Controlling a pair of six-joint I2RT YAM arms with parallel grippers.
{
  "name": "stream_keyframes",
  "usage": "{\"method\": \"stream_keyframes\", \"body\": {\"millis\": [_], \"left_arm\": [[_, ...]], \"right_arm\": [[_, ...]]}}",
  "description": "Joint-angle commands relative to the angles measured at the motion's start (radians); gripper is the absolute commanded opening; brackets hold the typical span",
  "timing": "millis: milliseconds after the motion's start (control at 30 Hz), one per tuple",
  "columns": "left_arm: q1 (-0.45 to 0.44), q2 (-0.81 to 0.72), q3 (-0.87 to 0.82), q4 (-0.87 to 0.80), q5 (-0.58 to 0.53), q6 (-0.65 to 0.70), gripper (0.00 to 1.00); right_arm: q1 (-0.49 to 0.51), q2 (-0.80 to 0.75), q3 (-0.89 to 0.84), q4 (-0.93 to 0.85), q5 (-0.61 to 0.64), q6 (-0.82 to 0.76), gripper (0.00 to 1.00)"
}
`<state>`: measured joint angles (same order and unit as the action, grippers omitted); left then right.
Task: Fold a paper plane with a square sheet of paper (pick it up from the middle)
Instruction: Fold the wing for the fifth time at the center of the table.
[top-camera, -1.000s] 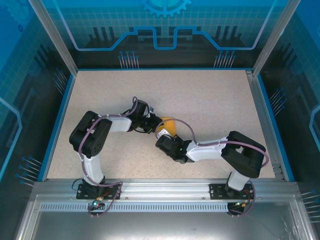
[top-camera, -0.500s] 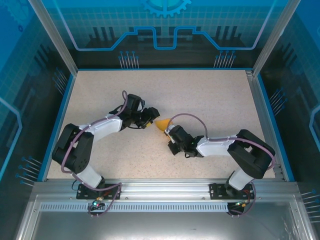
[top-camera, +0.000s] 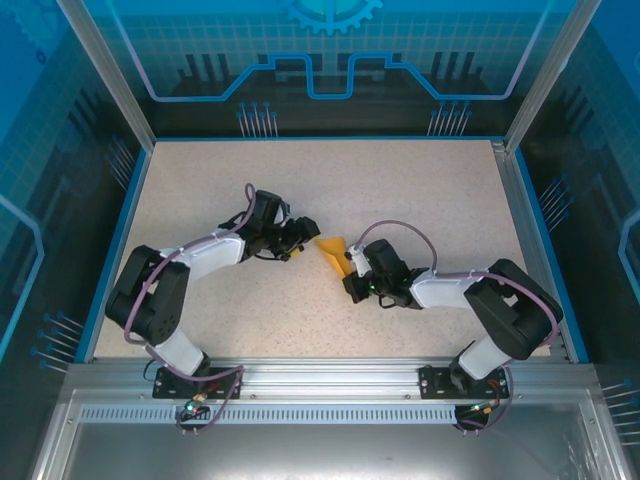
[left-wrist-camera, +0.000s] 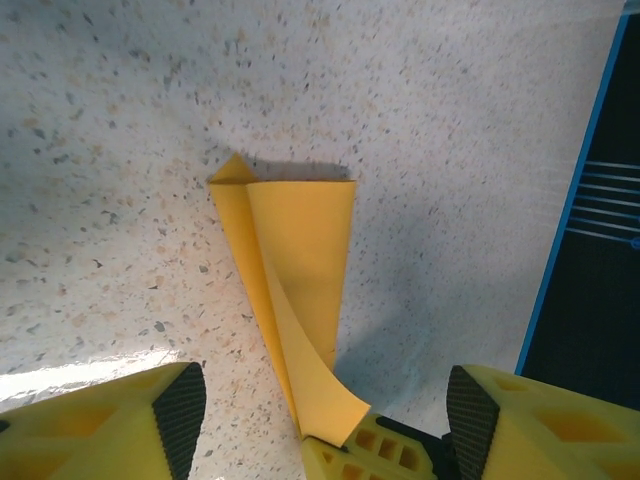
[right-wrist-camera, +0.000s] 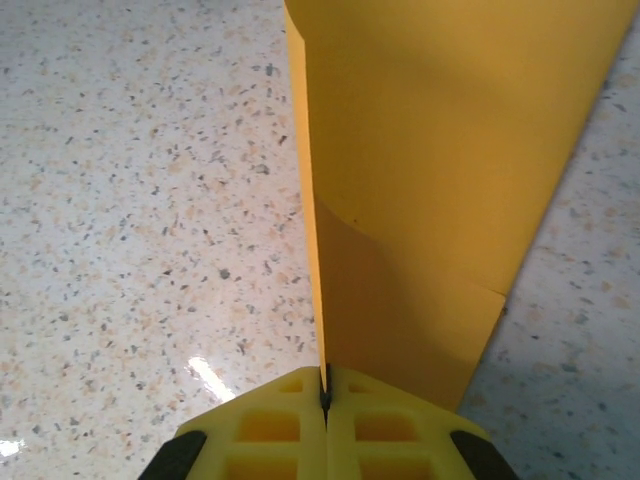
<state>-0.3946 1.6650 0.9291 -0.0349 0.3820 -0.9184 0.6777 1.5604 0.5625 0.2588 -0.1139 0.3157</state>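
Fingertips (right-wrist-camera: 270, 425) of the right gripper (right-wrist-camera: 325, 395) are pressed flat together with the narrow end of the paper plane (right-wrist-camera: 440, 150) pinched in the seam between them; from that pinch the orange folded sheet runs away toward 12 o'clock, one layer standing on edge and a wider flap spreading toward 1 o'clock. The left gripper (top-camera: 302, 243) has its two yellow fingers spread wide with nothing between the pads. In the left wrist view the plane stands in the gap ahead of those fingers, touching neither, its lower end at 6 o'clock where the right gripper's tips clamp it and its sharp corner pointing to 11 o'clock. From above, the plane sits near the middle of the speckled table (top-camera: 420, 190), at 10 o'clock from the right gripper and at 3 o'clock from the left one, just beside both. The right arm (top-camera: 500, 310) folds at its elbow and stretches a low forearm toward 9 o'clock. The left arm (top-camera: 150, 295) bends at its elbow and reaches its forearm toward 2 o'clock. One paper plane, two arms and two grippers are on the table.
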Motion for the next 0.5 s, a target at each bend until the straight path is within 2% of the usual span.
{"method": "stream_keyframes", "body": {"millis": [0, 167, 300, 400, 467], "left_arm": [[-0.002, 0.089, 0.052, 0.008, 0.08, -0.032, 0.69], [-0.013, 0.17, 0.109, -0.032, 0.093, -0.055, 0.68], [-0.025, 0.214, 0.166, -0.103, 0.095, -0.05, 0.63], [-0.027, 0.225, 0.177, -0.122, 0.091, -0.055, 0.51], [-0.027, 0.224, 0.174, -0.132, 0.082, -0.061, 0.35]], "right_arm": [[-0.003, -0.008, -0.008, 0.041, -0.033, -0.015, 0.03], [0.025, -0.009, 0.009, 0.019, 0.007, -0.053, 0.04], [0.061, 0.004, 0.034, -0.031, 0.061, -0.084, 0.05], [0.084, 0.016, 0.052, -0.049, 0.105, -0.096, 0.07], [0.1, 0.018, 0.064, -0.062, 0.126, -0.102, 0.08]]}}
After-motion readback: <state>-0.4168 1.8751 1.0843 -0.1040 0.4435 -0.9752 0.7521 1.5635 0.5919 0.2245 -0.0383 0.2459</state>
